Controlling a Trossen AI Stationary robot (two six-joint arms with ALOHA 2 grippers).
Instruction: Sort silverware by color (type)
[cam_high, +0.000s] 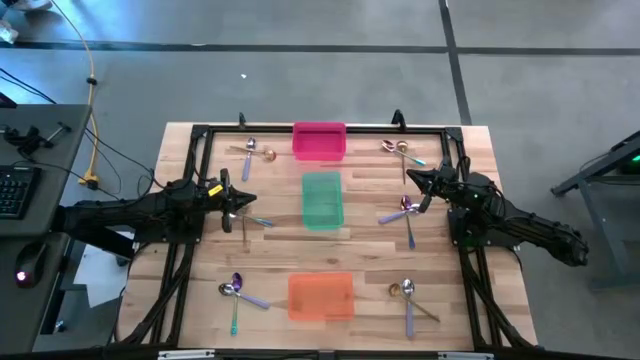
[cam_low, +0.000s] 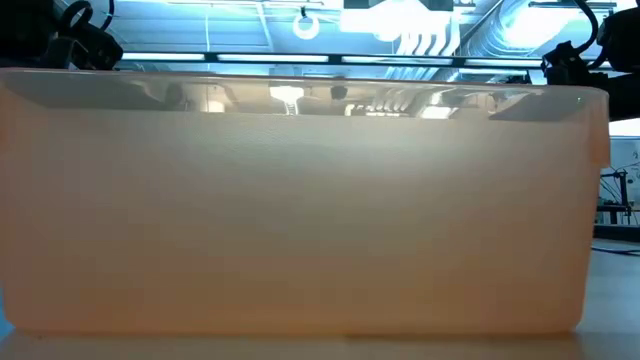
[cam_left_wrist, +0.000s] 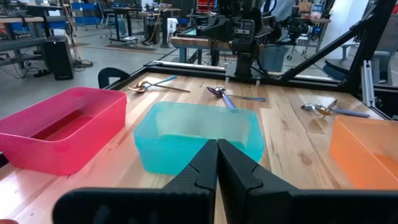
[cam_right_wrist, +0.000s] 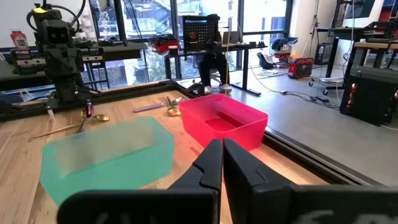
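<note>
Three bins were counted down the middle of the table (cam_high: 480, 150): a pink bin (cam_high: 319, 141) at the far edge, a green bin (cam_high: 322, 200) in the centre and an orange bin (cam_high: 321, 297) at the near edge. The silverware was seen in six small clusters, three on each side of the bins, each apparently of two or three pieces; an exact total could not be made out. On the left, a far-left cluster (cam_high: 252, 152) held silver and gold pieces, a mid-left piece (cam_high: 258, 221) with a pale handle lay beside the left gripper (cam_high: 244, 203), and a near-left cluster (cam_high: 236, 290) showed an iridescent purple spoon, a silver spoon and a teal handle. On the right, a far-right cluster (cam_high: 399, 149) mixed gold and silver with a teal handle, a mid-right cluster (cam_high: 405, 210) held a purple spoon with lavender handles, and a near-right cluster (cam_high: 406, 292) held gold and silver bowls on a lavender handle. No piece lay in any bin. The left gripper was held left of the green bin, its fingers pressed together on nothing. The right gripper (cam_high: 414, 180) was held right of the green bin, just beyond the mid-right cluster, its fingers likewise together and empty.
</note>
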